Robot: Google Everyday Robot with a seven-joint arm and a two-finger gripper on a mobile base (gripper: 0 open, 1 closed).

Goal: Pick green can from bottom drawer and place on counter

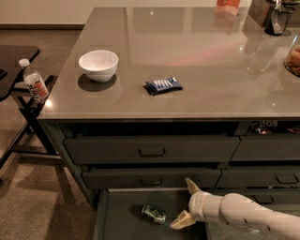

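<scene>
The bottom drawer (122, 220) runs off the lower edge, so its front is out of sight. The claw (179, 203) sits over the drawer floor just right of the green can (154, 213), fingers spread, and its white arm (248, 213) gets chopped by the right and bottom edges. The can's markings are too small to read. The counter (206, 65) is cut off on the right, along with part of a round container (293, 58). An orange thing (228, 3) is clipped up top.
</scene>
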